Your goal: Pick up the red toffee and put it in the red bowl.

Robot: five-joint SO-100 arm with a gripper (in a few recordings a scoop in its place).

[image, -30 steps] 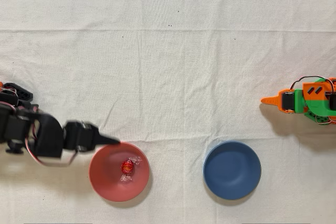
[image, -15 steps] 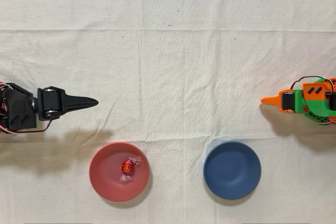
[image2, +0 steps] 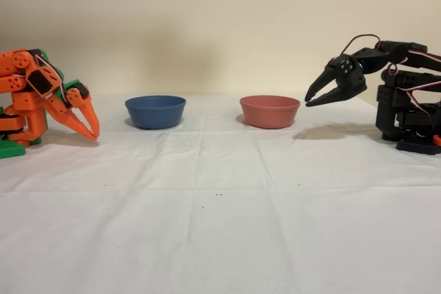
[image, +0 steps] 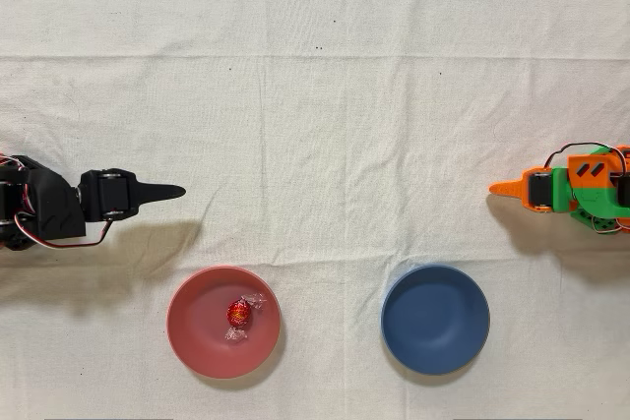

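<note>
Red toffee (image: 237, 313) resting inside red bowl (image: 197, 336); pincer (image2: 308, 100) slightly parted, empty, raised beside the bowl.

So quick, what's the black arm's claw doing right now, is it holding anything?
Black gripper: holding nothing, jaws slightly apart, raised off the cloth.
Red toffee: lying in the red bowl.
</note>
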